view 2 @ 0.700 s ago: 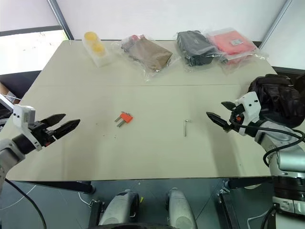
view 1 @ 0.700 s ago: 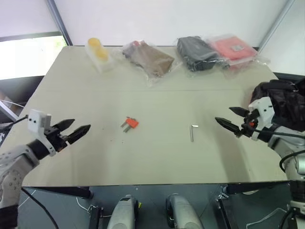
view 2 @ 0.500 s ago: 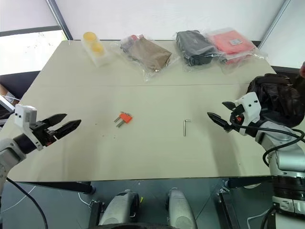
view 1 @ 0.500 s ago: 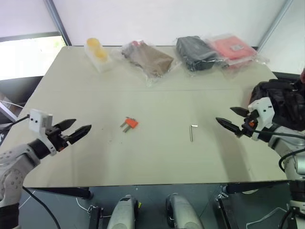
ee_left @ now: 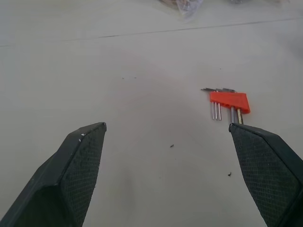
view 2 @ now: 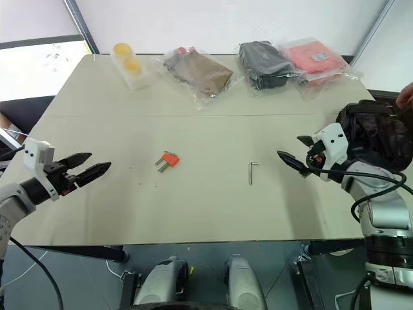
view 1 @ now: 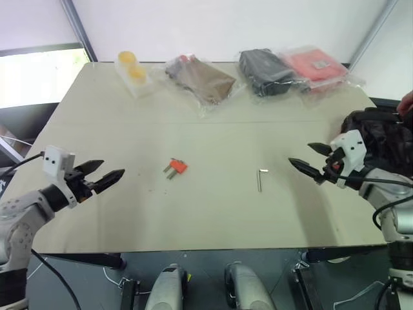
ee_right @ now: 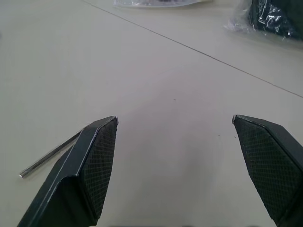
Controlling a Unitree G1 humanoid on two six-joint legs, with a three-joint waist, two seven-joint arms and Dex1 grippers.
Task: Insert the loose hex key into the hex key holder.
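Observation:
The hex key holder (view 1: pixel 177 166) is a small orange block with thin grey keys sticking out, lying near the middle of the beige table (view 1: pixel 206 213); it also shows as the orange holder (ee_left: pixel 229 101) ahead of my left fingers. The loose hex key (view 1: pixel 261 179), a thin silver L-shaped rod, lies to its right; part of the key (ee_right: pixel 47 156) peeks out beside one right finger. My left gripper (view 1: pixel 105 174) hovers open over the table's left side, well left of the holder. My right gripper (view 1: pixel 308 159) hovers open just right of the key. Both are empty.
Along the table's far edge lie a clear pack with yellow cups (view 1: pixel 132 70), a brown packet (view 1: pixel 203 79), a black packet (view 1: pixel 266 70) and a red packet (view 1: pixel 313 64), all in clear plastic. A black bag (view 1: pixel 381 132) sits at the right edge.
My right gripper has shifted slightly left toward the loose hex key. The left arm has barely moved. The holder and key lie as before.

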